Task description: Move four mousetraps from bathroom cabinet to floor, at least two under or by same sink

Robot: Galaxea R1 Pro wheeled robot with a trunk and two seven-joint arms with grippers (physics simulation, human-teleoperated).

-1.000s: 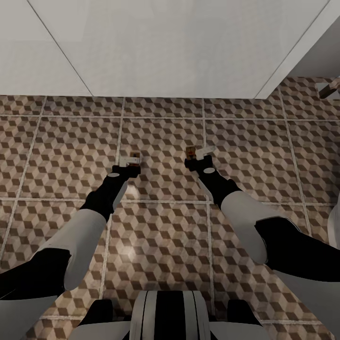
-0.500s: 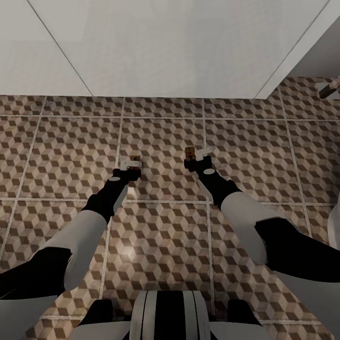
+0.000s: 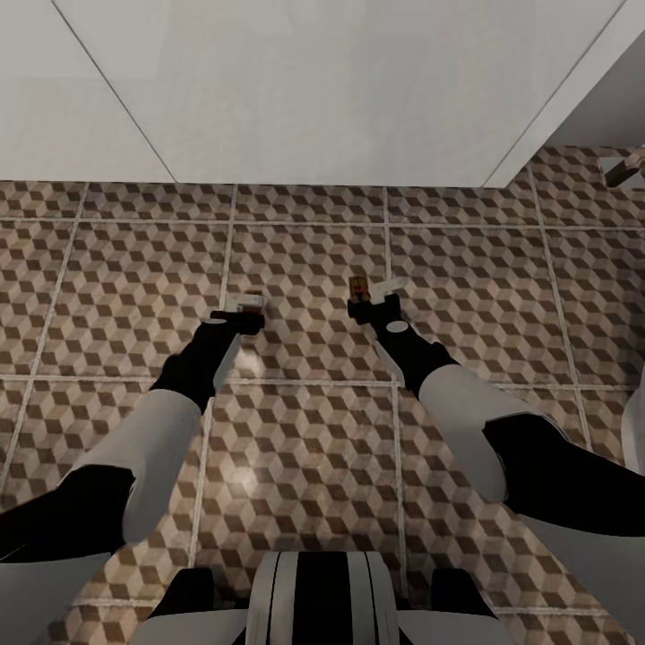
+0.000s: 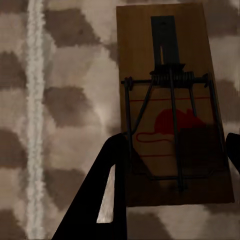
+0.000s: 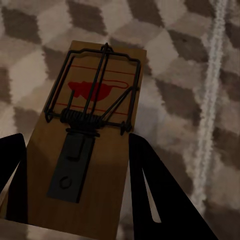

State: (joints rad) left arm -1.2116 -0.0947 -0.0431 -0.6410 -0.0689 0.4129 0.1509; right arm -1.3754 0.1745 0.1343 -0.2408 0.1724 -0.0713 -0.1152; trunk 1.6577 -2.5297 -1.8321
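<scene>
Over the last second the left gripper (image 3: 247, 313) edged lower toward the bathroom floor (image 3: 134, 287), both grippers clamped on mousetraps (image 4: 172, 105); release likely next.

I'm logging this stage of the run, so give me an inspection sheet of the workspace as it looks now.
Surface: cube-patterned brown, beige and white tiled floor, pale grout lines.
Job's things: brown wooden mousetrap with dark wire and red mouse print between the left pincer's fingers; a second mousetrap between the right pincer's fingers. Both sit above the tiles; contact with the floor cannot be told.
Clutter: nothing seen.
Grippers: each pincer shut on its mousetrap.
Cables: nothing seen.
Surroundings: plain white panel ahead; a small brown object far right, too small to identify.
</scene>
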